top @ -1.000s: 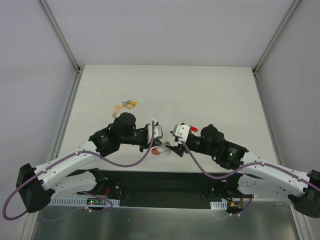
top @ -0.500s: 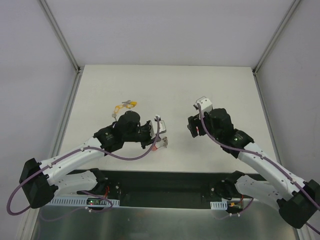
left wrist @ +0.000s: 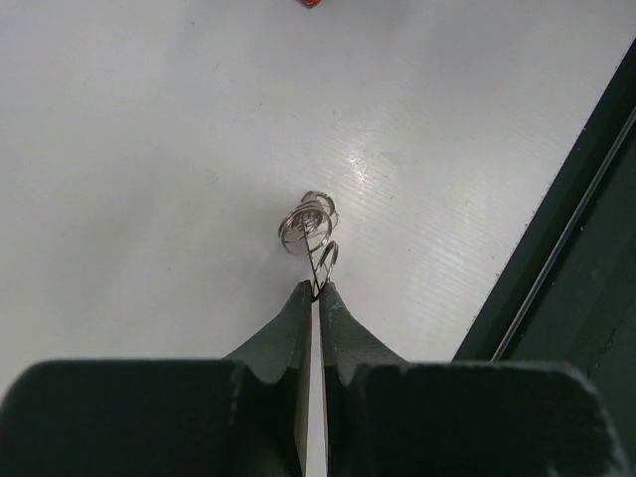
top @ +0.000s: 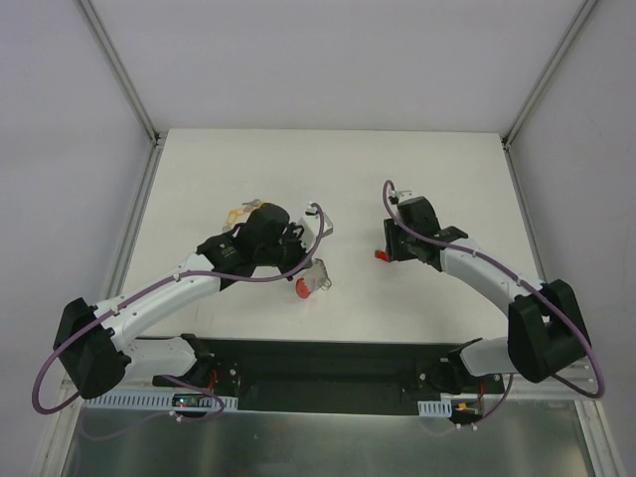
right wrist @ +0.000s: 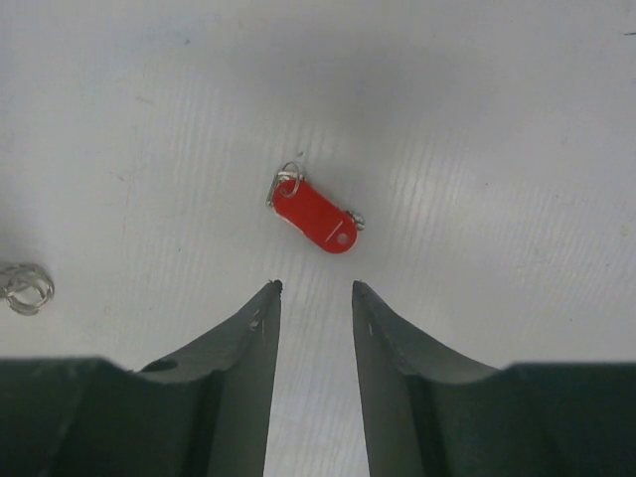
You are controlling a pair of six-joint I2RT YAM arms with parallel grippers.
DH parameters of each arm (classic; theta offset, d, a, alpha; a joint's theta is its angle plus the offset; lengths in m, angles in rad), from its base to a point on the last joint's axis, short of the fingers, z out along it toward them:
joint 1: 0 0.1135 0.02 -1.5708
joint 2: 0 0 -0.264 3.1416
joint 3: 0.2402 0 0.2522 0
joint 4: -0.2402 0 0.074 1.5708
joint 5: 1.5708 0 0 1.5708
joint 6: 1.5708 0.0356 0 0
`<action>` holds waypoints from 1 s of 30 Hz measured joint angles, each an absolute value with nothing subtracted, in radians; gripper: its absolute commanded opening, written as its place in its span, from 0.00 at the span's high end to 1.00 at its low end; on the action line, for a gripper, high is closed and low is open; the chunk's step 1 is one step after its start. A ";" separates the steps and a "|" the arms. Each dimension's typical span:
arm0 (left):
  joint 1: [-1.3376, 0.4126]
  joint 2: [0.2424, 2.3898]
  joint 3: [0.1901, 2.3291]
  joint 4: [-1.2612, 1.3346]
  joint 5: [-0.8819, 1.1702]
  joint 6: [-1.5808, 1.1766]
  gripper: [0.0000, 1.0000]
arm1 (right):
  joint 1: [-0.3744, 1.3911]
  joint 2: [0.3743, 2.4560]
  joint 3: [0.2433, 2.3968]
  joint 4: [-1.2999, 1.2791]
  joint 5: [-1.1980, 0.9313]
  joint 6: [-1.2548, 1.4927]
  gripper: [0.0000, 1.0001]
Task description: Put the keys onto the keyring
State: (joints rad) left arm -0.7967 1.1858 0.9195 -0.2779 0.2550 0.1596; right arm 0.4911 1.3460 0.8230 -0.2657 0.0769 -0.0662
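Note:
The keyring hangs above the table from my left gripper point(top: 315, 271); its red crescent point(top: 303, 289) and silvery coil point(top: 320, 279) show in the top view. In the left wrist view my left gripper point(left wrist: 316, 288) is shut on a thin wire loop of the coil point(left wrist: 308, 221); the red crescent is hidden there. My right gripper point(top: 388, 250) is open, empty and apart from the keyring. In the right wrist view my right gripper point(right wrist: 316, 288) sits just short of a red key tag point(right wrist: 316, 217) with a small ring point(right wrist: 288, 179). The tag also shows in the top view point(top: 380, 255).
A bunch of yellow-tagged keys point(top: 241, 211) lies behind my left arm, partly hidden by it. The dark near edge of the table point(left wrist: 556, 248) runs just right of the coil. A silvery coil point(right wrist: 25, 286) shows at the left edge of the right wrist view.
My right arm has pulled away from the keyring, swung back and right, and now faces the red key tag. My left gripper has shifted slightly, still pinching the keyring.

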 measured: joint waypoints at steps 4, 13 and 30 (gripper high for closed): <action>-0.797 1.185 0.926 -0.295 0.237 0.147 1.00 | 0.443 1.445 0.884 -0.266 0.039 -0.012 0.69; -0.797 1.185 0.929 -0.306 0.222 0.145 1.00 | 0.368 1.628 1.066 -0.331 -0.101 0.034 0.71; -0.797 1.184 0.931 -0.313 0.222 0.145 1.00 | 0.313 1.752 1.172 -0.443 -0.250 0.024 0.76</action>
